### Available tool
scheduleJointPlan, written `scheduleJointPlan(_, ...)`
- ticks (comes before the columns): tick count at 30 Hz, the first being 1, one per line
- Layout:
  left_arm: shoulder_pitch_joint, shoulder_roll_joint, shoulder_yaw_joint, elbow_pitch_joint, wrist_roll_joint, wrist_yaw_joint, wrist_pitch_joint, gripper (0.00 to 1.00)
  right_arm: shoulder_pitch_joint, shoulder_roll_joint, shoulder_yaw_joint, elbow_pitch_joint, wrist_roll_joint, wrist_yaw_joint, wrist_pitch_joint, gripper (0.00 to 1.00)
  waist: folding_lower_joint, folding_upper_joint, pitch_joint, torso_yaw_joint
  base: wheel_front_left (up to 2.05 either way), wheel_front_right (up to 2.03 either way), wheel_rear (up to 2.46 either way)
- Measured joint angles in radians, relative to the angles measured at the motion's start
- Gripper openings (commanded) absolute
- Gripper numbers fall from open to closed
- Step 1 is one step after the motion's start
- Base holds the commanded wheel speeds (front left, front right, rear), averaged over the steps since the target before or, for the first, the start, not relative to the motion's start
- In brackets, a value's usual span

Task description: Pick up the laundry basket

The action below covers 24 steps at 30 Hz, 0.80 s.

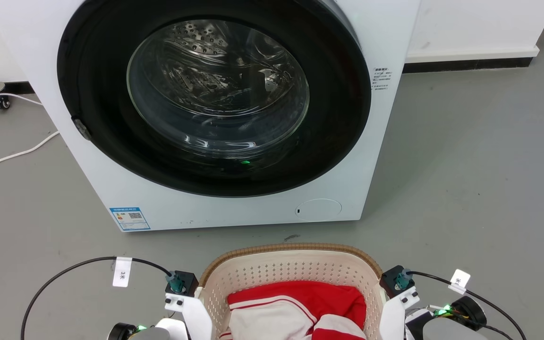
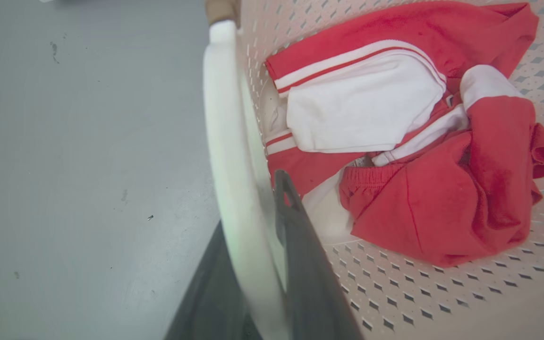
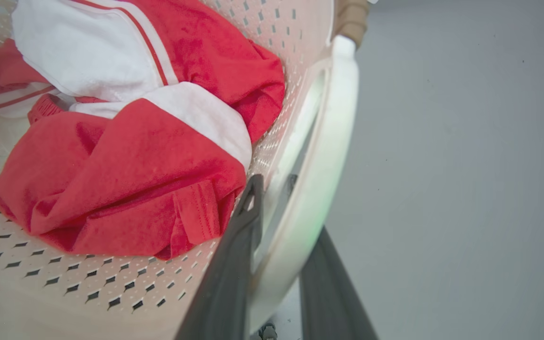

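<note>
The left gripper (image 2: 248, 208) was clamped on the left loop handle (image 2: 225, 118) of the laundry basket (image 1: 291, 269). One long dark finger lay inside the smooth white plastic band and the other outside it, both pressed against it. On that gripper's outer side was grey floor (image 2: 88, 141), matte and faintly speckled.

On its inner side the basket's cream plastic wall, pierced with rows of small diamond-shaped holes, curved beneath a crumpled red-and-white garment (image 2: 395, 141). The garment was of soft cloth, with a thin red stripe along a white band. The basket sat between the two grippers, held by its ends. I could not tell whether its base was off the floor.

The right gripper (image 3: 276, 198) gripped the right loop handle (image 3: 333, 118) the same way, its fingers closed on the rounded white band from either side, with the garment heaped just inside it.

Ahead of both grippers, past the basket's brown woven-look rim (image 1: 291, 247), stood a boxy white washer (image 1: 234, 215). Its glossy black circular door framed domed glass (image 1: 217, 89), behind which a perforated steel drum showed.
</note>
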<state>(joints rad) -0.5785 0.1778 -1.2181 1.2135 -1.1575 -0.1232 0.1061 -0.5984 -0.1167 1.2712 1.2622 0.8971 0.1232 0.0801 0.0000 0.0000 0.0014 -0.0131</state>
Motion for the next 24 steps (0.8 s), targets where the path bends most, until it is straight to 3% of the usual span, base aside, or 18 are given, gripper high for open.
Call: scheduleJointPlan(24,-0.005,0.000,-0.027,0.003,-0.026,0.000,-0.008,0.00,0.000,0.000,0.003,0.000,0.007,0.000,0.001,0.00,0.0000,0.0000,0.001,-0.001,0.00,0.00,0.00)
